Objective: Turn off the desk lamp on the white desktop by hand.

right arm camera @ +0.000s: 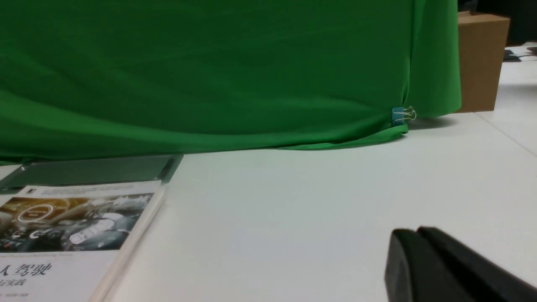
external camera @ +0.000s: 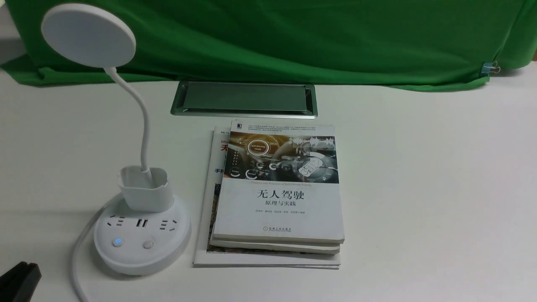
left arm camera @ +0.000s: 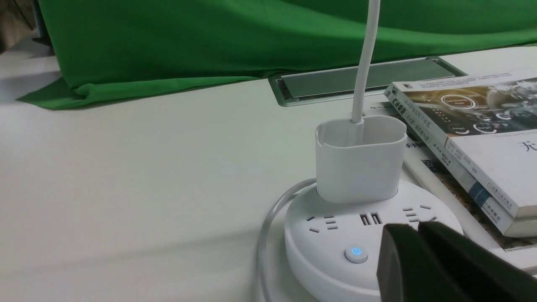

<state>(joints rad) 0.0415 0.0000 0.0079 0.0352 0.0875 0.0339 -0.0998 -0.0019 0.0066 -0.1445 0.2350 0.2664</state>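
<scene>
The white desk lamp (external camera: 142,235) stands at the left of the white desktop (external camera: 419,188), with its disc head (external camera: 89,35) up at the far left, a cup holder (external camera: 145,188) and a round base. One base button (external camera: 118,241) glows blue; a plain button (external camera: 148,244) sits beside it. My left gripper (left arm camera: 417,227) is shut and empty, its black tips hovering to the left of and in front of the base (left arm camera: 331,235); it shows at the bottom left corner of the front view (external camera: 19,277). My right gripper (right arm camera: 415,233) is shut and empty above bare desktop (right arm camera: 293,209).
A stack of books (external camera: 277,197) lies just right of the lamp base. A silver-framed cable hatch (external camera: 244,100) sits behind them. A green cloth (external camera: 293,37) hangs at the back. The lamp's white cord (external camera: 77,260) trails off the front left. A cardboard box (right arm camera: 480,58) stands far right.
</scene>
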